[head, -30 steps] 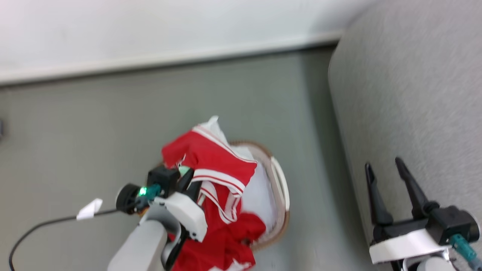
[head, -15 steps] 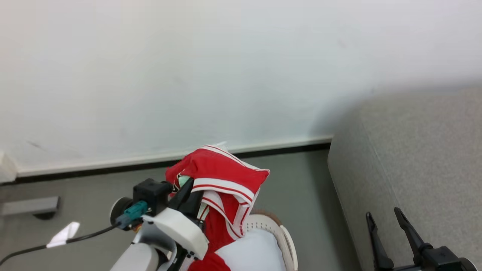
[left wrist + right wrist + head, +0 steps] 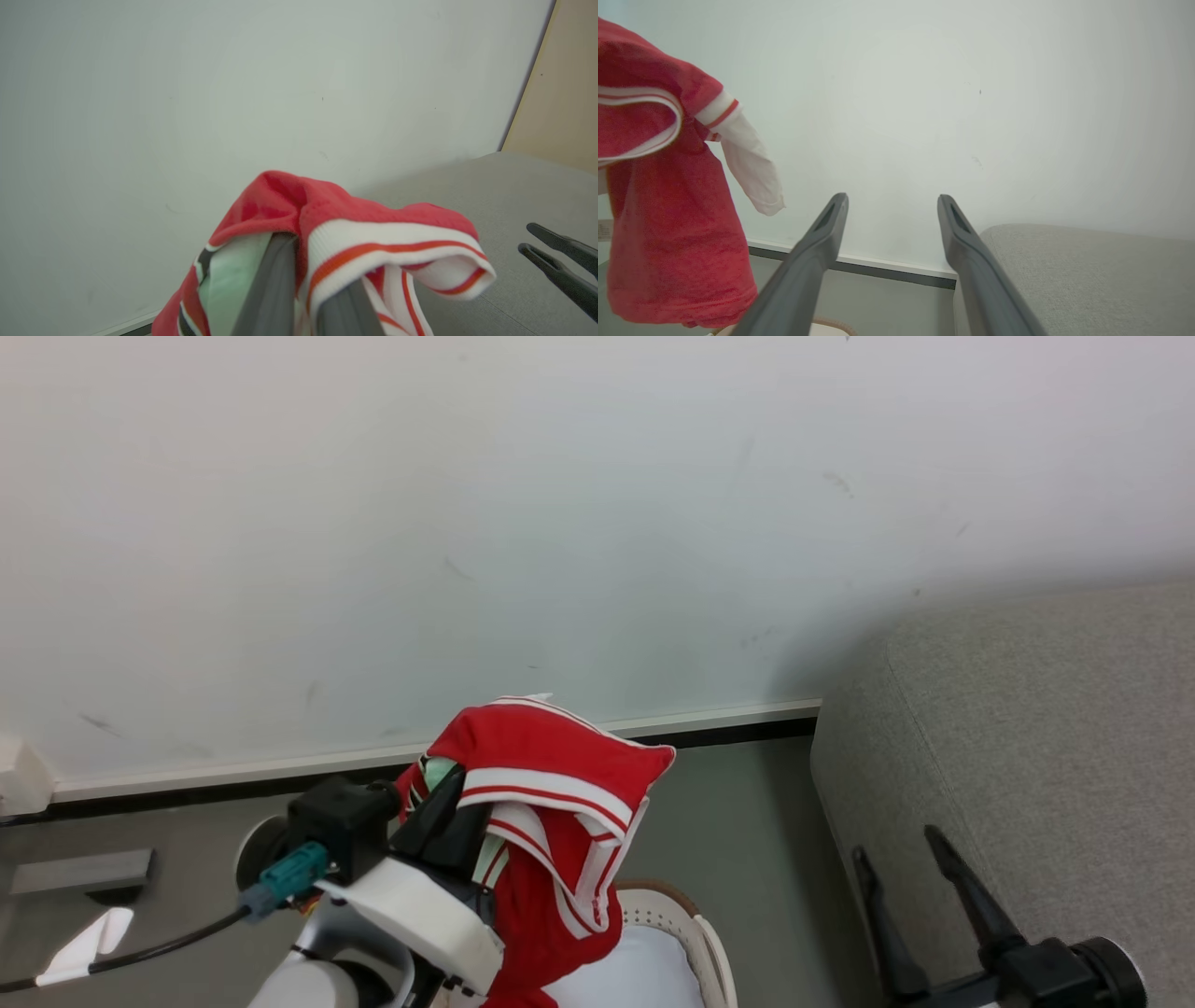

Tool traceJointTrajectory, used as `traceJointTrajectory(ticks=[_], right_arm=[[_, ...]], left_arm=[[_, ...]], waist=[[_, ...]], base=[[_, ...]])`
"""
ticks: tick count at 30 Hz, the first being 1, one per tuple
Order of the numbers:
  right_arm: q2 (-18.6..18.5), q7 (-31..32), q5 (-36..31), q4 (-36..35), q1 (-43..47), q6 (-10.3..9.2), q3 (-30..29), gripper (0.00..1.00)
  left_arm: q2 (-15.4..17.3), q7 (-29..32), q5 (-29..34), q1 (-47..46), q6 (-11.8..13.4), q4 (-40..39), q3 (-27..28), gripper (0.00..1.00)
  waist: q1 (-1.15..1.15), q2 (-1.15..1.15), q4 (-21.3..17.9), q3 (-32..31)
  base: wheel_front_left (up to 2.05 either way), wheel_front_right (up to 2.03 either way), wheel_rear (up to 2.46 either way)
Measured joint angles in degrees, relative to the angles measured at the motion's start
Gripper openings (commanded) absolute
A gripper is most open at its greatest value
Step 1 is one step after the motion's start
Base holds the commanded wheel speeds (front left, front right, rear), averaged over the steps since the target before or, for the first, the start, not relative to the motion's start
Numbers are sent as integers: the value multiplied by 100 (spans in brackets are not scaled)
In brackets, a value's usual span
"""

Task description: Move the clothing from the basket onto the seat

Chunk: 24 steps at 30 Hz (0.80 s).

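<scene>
Our left gripper (image 3: 446, 803) is clamped on the soft red garment with white striped trim (image 3: 551, 775), held above the cream perforated plastic basket (image 3: 695, 933) — our right gripper (image 3: 896, 847) gapes empty by the grey fabric sofa (image 3: 1027, 728).

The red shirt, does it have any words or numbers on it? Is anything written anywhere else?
No text can be read in any view.
Red shirt, gripped by the left claw: white and red stripes, and black-and-white marks beside the pale green patch.
Pale green neck patch inside the shirt: blurred, no letters to make out.
White tag on the black cable: no writing visible.
</scene>
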Motion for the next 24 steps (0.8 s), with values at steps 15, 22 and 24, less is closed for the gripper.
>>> traceJointTrajectory(ticks=[15, 22, 24], right_arm=[[-862, -1, -377, -324, -1218, 0, 2388, 100], [-1060, 4, -445, -55, -1712, 0, 2816, 100], [-1059, 5, -445, 62, -1829, 0, 2971, 100]], left_arm=[[-33, 123, -1, 3, -2, -46, -208, 0], [-129, 178, -1, -70, -88, -48, -410, 0], [-138, 204, -1, -87, -133, -54, -461, 0]], waist=[[1, -1, -30, 0], [1, -1, 94, 13], [1, -1, 125, 19]], base=[[0, 0, 0], [0, 0, 0], [0, 0, 0]])
